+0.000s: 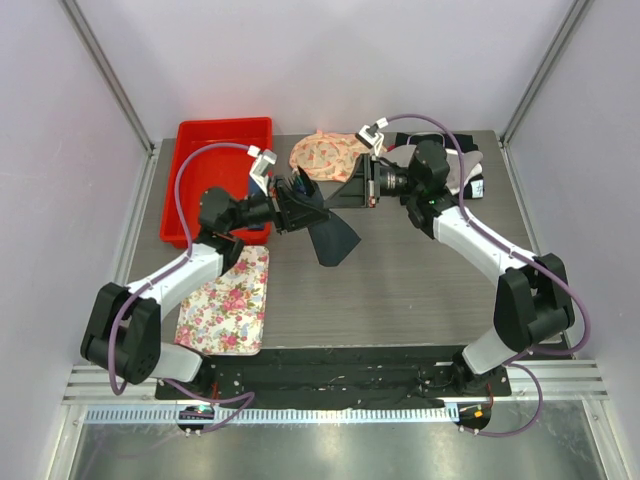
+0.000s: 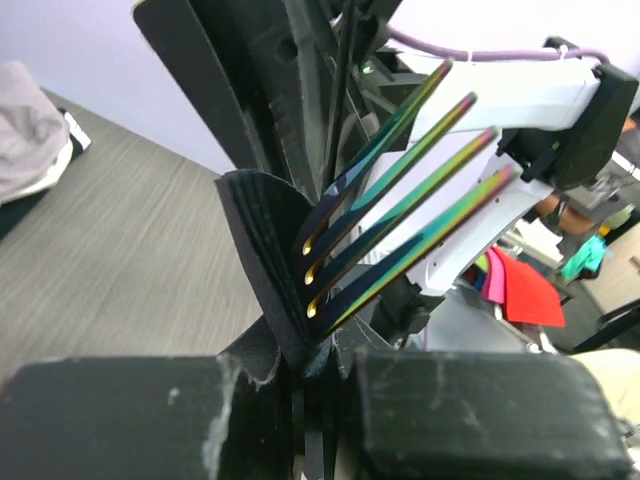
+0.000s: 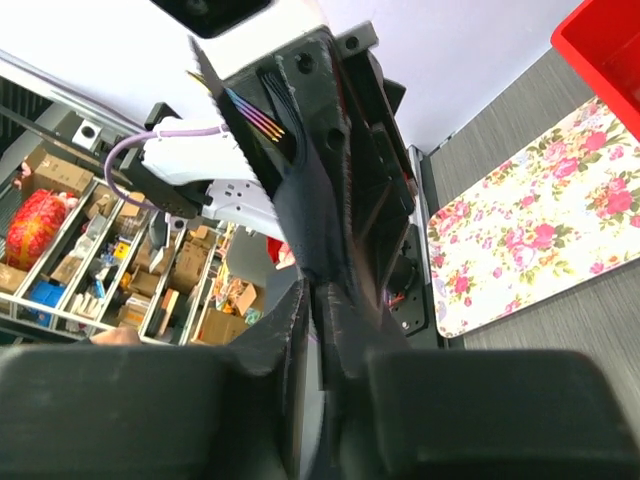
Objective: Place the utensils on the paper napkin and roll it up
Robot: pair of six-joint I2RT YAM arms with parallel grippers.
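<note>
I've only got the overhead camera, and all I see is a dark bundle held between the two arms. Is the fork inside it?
Observer: Yes. In the left wrist view the fork is wrapped in the paper napkin, and its four rainbow-tinted tines stick out of the folds.
Operator: Is the left pincer actually gripping?
Observer: Yes. The left pincer is closed on several napkin layers just below the tines.
Operator: And the right one?
Observer: In the right wrist view the right pincer is pinching the napkin from the other side. Only the tine tips show past the napkin's far edge.
</note>
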